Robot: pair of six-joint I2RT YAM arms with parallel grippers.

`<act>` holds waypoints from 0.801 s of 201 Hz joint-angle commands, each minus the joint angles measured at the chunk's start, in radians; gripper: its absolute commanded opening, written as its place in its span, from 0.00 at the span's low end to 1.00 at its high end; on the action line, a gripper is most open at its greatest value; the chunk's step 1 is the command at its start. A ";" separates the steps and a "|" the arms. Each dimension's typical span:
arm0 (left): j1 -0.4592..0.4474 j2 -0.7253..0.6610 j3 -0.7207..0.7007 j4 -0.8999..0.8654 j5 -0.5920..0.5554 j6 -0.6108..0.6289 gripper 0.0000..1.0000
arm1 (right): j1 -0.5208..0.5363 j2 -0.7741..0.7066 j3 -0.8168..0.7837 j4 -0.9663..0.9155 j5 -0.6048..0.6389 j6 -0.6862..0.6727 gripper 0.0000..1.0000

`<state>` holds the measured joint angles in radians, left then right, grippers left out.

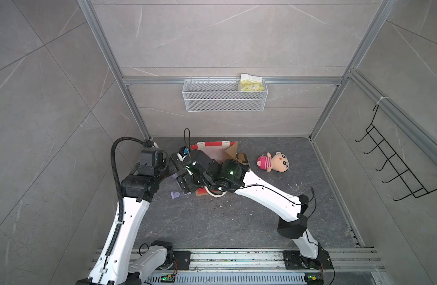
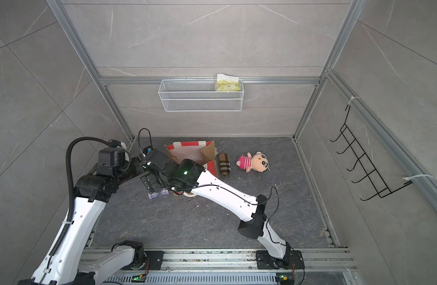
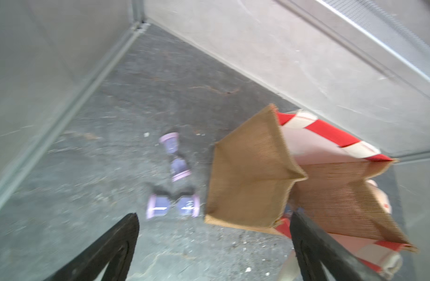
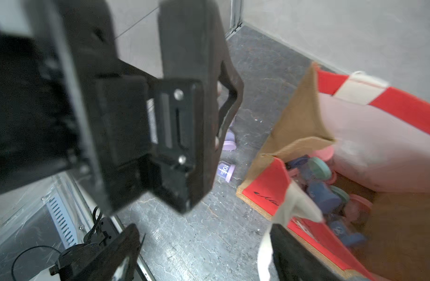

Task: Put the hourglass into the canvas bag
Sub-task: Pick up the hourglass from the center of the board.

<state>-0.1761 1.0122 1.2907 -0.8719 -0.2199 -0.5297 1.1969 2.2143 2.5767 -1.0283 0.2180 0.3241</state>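
Note:
Two lilac hourglasses lie on the floor just left of the canvas bag (image 3: 253, 175), one farther (image 3: 175, 155) and one nearer (image 3: 173, 206); a top view shows one (image 1: 178, 195) by the bag's front corner. The canvas bag (image 1: 213, 154) stands open, and several blue, green and pink hourglasses (image 4: 323, 192) lie inside it. My left gripper (image 3: 214, 217) hangs open over the floor near the lilac pair, holding nothing. My right gripper (image 4: 204, 231) is open at the bag's front left corner, with the white rope handle (image 4: 263, 255) hanging on the bag below.
A brown plaid cylinder (image 2: 224, 164) and a plush doll (image 1: 274, 162) lie right of the bag. A wire basket (image 1: 225, 95) hangs on the back wall and a black hook rack (image 1: 395, 160) on the right wall. The two arms crowd together near the back left corner.

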 commanded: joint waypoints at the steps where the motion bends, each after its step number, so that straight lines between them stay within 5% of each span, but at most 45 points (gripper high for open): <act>1: 0.017 -0.033 0.010 -0.153 -0.157 0.019 1.00 | 0.009 0.090 0.075 0.008 -0.020 -0.020 0.86; 44: 0.063 -0.063 -0.019 -0.221 -0.280 -0.033 1.00 | 0.012 0.231 0.151 0.014 -0.018 -0.026 0.86; 161: 0.489 -0.036 -0.124 -0.081 0.073 -0.019 1.00 | -0.042 0.477 0.253 0.116 -0.075 -0.049 0.90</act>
<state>0.2634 0.9897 1.1667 -0.9966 -0.2394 -0.5457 1.1912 2.6305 2.7888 -0.9367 0.1596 0.2905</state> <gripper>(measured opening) 0.997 0.901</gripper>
